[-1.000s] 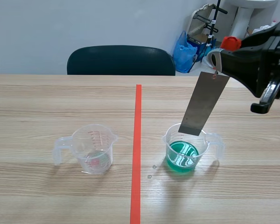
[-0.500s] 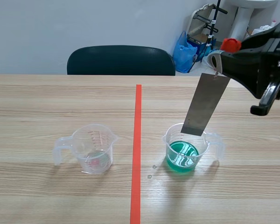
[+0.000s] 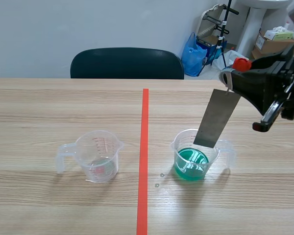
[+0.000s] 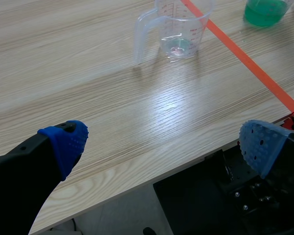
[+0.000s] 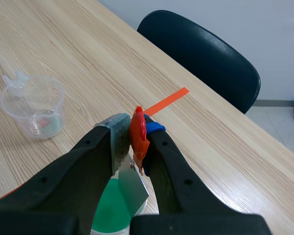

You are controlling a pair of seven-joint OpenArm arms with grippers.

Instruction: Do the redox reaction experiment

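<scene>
Grey metal strip (image 3: 216, 119), flat; right gripper (image 3: 229, 78) clamps it.

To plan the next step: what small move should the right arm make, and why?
Probably lower straight down: the right fingers pinch the red clip carrying the metal strip, whose lower end hangs at the cup rim, seemingly above the green liquid.

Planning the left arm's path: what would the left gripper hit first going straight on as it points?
Probably the clear cup; the open left gripper has nothing else ahead.
</scene>
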